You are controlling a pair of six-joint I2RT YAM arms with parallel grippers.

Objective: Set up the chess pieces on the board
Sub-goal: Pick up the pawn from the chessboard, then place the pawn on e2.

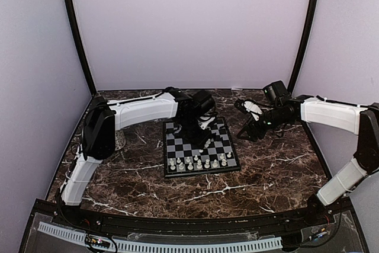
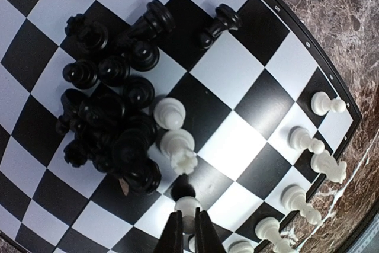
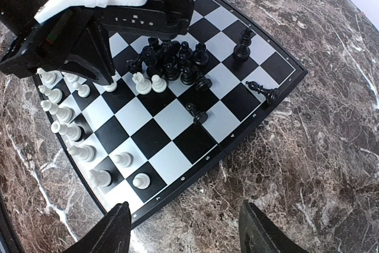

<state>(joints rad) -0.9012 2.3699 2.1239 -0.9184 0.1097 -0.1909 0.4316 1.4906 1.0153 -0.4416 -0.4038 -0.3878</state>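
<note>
The board [image 1: 230, 167] lies at the table's middle. White chess pieces [image 1: 198, 162] stand in rows along its near edge. A heap of black chess pieces [image 2: 112, 117] lies mid-board, with two white pieces [image 2: 170, 114] beside it. My left gripper [image 2: 189, 216] is low over the board [image 2: 249, 69], shut on a white pawn [image 2: 188, 205]. It also shows from above [image 1: 202, 139]. My right gripper [image 3: 186, 228] is open and empty over the marble, just off the board's [image 3: 160, 117] right edge. It also shows in the top view [image 1: 246, 132].
Loose black pieces lie apart from the heap: one on its side [image 3: 197, 114], one at the board's edge [image 3: 263, 92], and a tall one upright [image 3: 243, 45]. A pale round thing [image 1: 121, 140] sits half hidden behind the left arm. Pale walls enclose the table.
</note>
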